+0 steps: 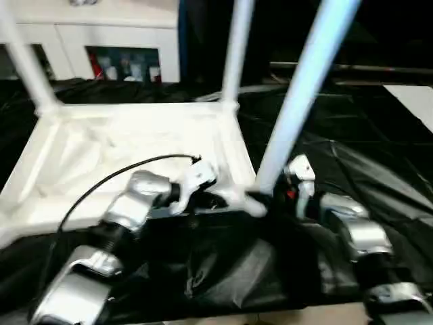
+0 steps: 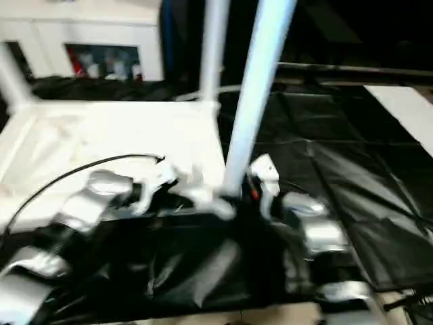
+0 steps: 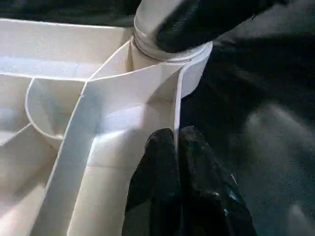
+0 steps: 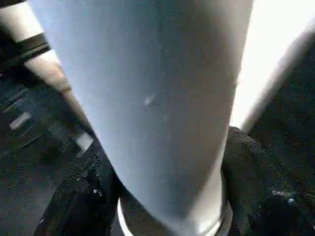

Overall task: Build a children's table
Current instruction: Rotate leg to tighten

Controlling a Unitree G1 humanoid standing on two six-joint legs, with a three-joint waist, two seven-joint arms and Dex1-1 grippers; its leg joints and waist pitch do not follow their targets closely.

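The white table top [image 1: 135, 142] lies upside down on black cloth, ribbed underside up. Two legs stand in its far sockets, one at the left [image 1: 27, 61] and one at the right [image 1: 233, 54]. A third leg [image 1: 298, 101] stands in the near right corner socket [image 3: 167, 54], leaning slightly to the right. My right gripper [image 1: 267, 196] is shut on this leg just above the socket, one finger [image 4: 246, 167] on each side of the tube. My left gripper [image 3: 176, 145] is shut on the top's thin rim wall beside that corner.
A white cabinet with glass doors [image 1: 101, 34] stands behind the table top. Black cloth [image 1: 352, 135] covers the surface to the right and in front. A white sheet [image 1: 413, 101] lies at the far right edge.
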